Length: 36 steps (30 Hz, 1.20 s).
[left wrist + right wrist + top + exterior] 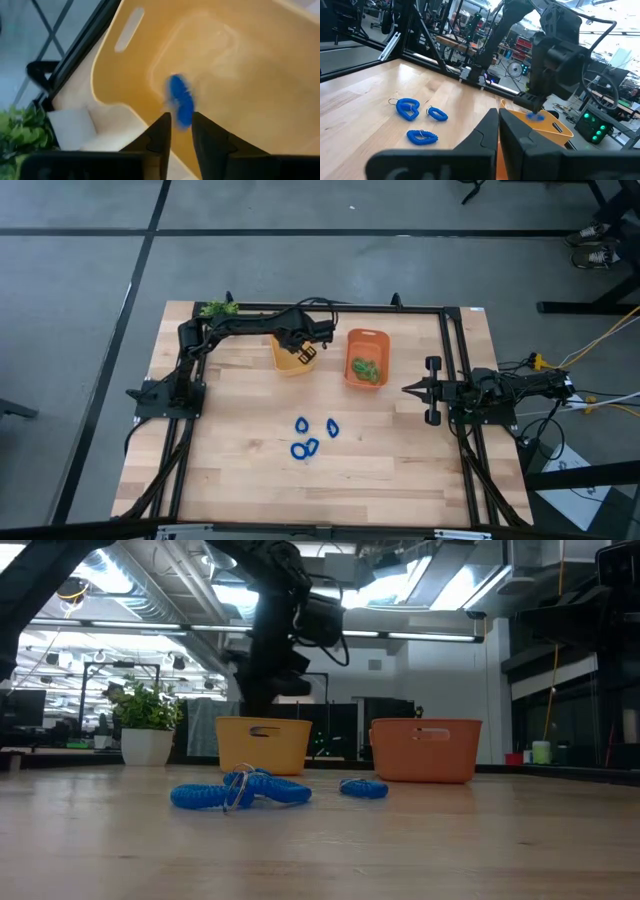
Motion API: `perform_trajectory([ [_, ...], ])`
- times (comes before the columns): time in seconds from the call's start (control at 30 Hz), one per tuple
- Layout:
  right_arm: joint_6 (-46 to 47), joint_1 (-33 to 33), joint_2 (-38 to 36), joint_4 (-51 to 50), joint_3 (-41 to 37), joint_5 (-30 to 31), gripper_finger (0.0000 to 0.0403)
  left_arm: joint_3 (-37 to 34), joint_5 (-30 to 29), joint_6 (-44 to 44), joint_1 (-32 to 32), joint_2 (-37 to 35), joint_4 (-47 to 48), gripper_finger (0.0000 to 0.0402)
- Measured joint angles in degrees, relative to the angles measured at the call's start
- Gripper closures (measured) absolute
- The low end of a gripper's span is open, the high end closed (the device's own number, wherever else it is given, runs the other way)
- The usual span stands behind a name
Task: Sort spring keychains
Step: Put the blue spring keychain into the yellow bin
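1. The bench (250, 490) is pale wooden planks with a visible grain, framed by dark metal rails.
2. Two small plastic bins with rounded corners and slotted handles stand side by side in the upper middle of the high view: a yellow bin (285, 361) on the left and an orange bin (367, 340) on the right.
3. The orange bin holds green spring keychains (366, 369), a small tangle of thin coils.
4. Blue spring keychains (312, 436) lie loose on the bench in the lower centre of the high view, below the bins. They are thin oval loops of tight coil, some with a small metal ring; two of them touch or overlap.
5. The left gripper (307, 354) hangs over the yellow bin. In the left wrist view its dark jaws stand slightly parted, and a blue keychain (180, 101) shows just beyond the fingertips (161, 126) against the bin's smooth yellow floor. It is blurred, so it seems to be free of the jaws, though I cannot tell for sure.
6. The right gripper (408, 389) rests at the right of the high view, beside the orange bin, jaws pressed together on nothing.
7. A leafy green plant (218, 309) in a white pot sits at the upper left corner of the bench.
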State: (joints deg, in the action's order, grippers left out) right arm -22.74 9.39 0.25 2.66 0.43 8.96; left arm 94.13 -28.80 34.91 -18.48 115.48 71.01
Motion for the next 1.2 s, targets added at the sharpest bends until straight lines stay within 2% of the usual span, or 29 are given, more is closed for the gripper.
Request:
perform_trajectory([
  [0.23,0.0,0.0,0.0,0.0,0.0,0.0,0.0387,0.0,0.0,1.2,0.1,0.0,-0.3,0.0290],
  [0.4,0.0,0.0,0.0,0.0,0.0,0.0,0.0387,0.0,1.5,-0.1,0.3,0.0,-0.4,0.0282],
  [0.6,0.0,0.0,0.0,0.0,0.0,0.0,0.0387,0.0,2.8,-5.4,2.5,0.0,-0.4,0.0295],
  [1.2,0.0,0.0,0.0,0.0,0.0,0.0,0.0387,0.0,3.2,-4.0,14.2,0.0,-3.1,0.0327],
])
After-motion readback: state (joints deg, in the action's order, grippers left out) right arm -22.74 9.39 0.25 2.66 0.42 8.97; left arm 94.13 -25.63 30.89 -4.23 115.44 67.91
